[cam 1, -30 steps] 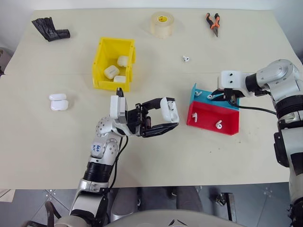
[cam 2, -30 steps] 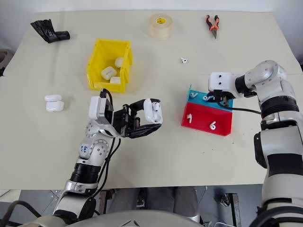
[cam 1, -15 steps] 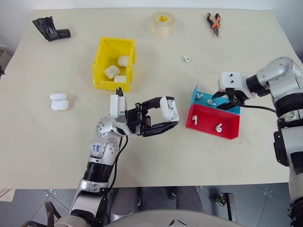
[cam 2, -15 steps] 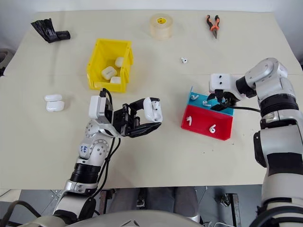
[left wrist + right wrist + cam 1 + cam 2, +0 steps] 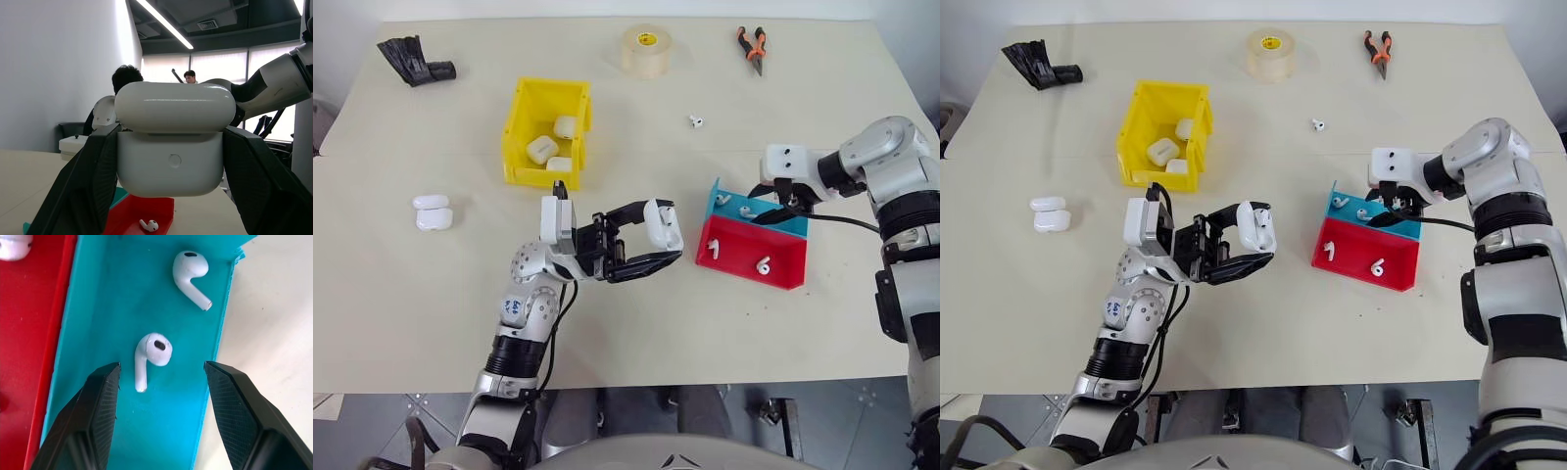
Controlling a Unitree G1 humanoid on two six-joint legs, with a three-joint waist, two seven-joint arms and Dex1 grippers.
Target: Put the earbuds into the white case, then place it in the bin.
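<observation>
My left gripper is shut on the white case and holds it above the table centre; the case sits squeezed between both black fingers. Over the teal tray, my right gripper stands open and points down. One earbud lies on the tray floor between its fingers, untouched, and a second earbud lies further along. Two more earbuds rest in the red tray. The yellow bin stands at the back left with three white cases inside.
One spare white case lies at the table's left. A loose earbud sits behind the trays. A tape roll, orange-handled pliers and a black object line the far edge.
My right gripper has opened over the teal tray and its wrist has tilted. The left gripper with the case has stayed put.
</observation>
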